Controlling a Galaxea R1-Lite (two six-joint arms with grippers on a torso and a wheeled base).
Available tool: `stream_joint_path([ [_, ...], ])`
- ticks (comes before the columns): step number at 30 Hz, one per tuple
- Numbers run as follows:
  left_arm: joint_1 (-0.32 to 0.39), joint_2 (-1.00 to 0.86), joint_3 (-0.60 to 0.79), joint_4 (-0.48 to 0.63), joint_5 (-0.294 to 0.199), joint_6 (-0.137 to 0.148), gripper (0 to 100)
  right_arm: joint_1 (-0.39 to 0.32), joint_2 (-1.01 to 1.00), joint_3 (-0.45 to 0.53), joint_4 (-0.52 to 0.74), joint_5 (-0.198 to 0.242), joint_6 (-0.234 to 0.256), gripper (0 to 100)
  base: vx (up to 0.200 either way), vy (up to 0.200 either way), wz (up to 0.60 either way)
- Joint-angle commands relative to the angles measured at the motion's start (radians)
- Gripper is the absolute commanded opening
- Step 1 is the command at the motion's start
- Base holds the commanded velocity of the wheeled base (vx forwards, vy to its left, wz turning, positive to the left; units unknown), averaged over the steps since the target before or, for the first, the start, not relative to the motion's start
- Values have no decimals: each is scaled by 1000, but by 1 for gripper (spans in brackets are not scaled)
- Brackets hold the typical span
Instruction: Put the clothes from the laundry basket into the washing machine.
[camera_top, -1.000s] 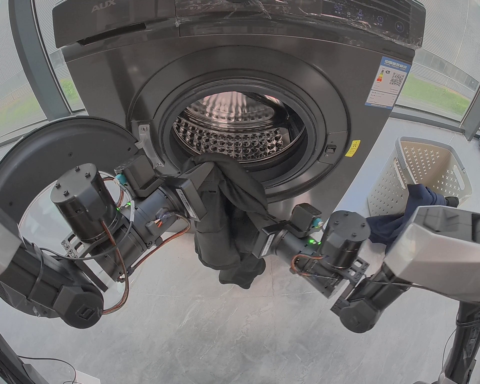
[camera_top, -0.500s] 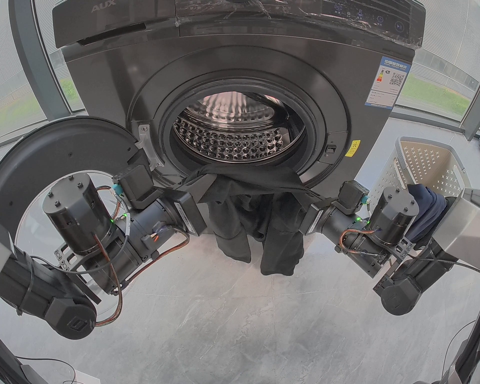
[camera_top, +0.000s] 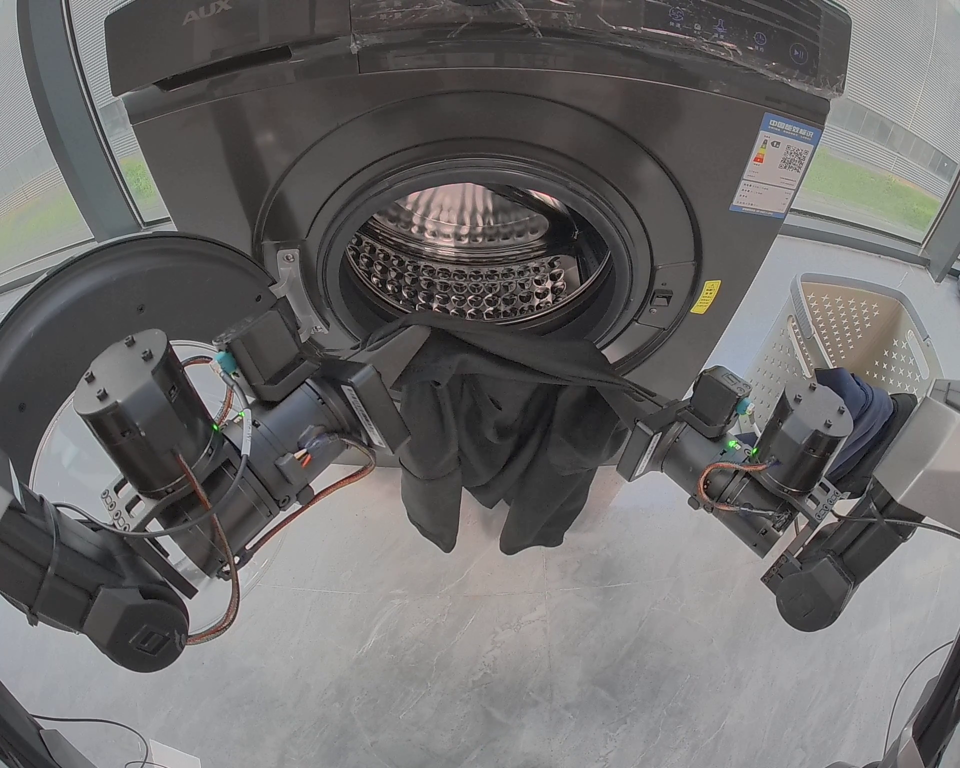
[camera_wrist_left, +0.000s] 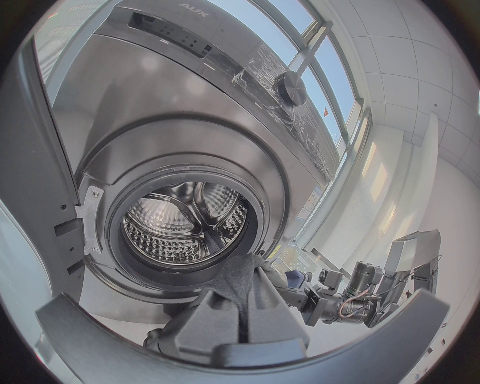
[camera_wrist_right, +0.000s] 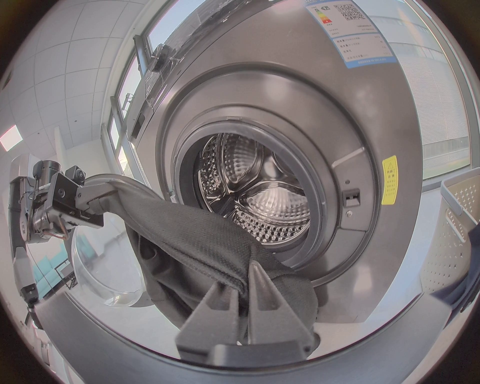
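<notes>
A black garment (camera_top: 510, 420) hangs stretched between my two grippers just below the washing machine's open drum (camera_top: 470, 255). My left gripper (camera_top: 395, 360) is shut on its left end, seen up close as the left gripper (camera_wrist_left: 245, 290) pinching the garment (camera_wrist_left: 235, 277). My right gripper (camera_top: 640, 415) is shut on the right end; in the right wrist view the right gripper (camera_wrist_right: 245, 285) clamps the garment (camera_wrist_right: 200, 240). The white laundry basket (camera_top: 860, 320) stands at the right, with a dark blue garment (camera_top: 860, 410) draped over its front rim.
The machine's round door (camera_top: 120, 300) stands swung open at the left, behind my left arm. Grey tiled floor (camera_top: 480, 650) spreads in front of the machine. The drum's rim (camera_wrist_right: 300, 165) is close behind the stretched cloth.
The right gripper pulled its end of the black garment out to the right, spreading the bunched cloth wide. In the last half second the right end moved slightly farther to the right.
</notes>
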Motion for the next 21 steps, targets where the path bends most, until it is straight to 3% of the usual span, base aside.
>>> stream_joint_path([
  [1,-8,-3,11,-3,1,1,0,-7,5,-25,-7,-8,-4,0,0,0,0],
  [7,-8,0,30,-6,-6,1,0,-4,5,-34,-18,-12,-7,0,0,0,0],
  [8,-8,1,32,-6,-6,1,0,-4,5,-31,-18,-12,-7,100,0,0,0],
  [14,-6,1,18,-9,-8,1,0,-7,28,28,-21,-10,-11,100,0,0,0],
  [21,-8,-3,21,-9,-8,-4,0,-59,71,8,-21,-12,-21,100,0,0,0],
])
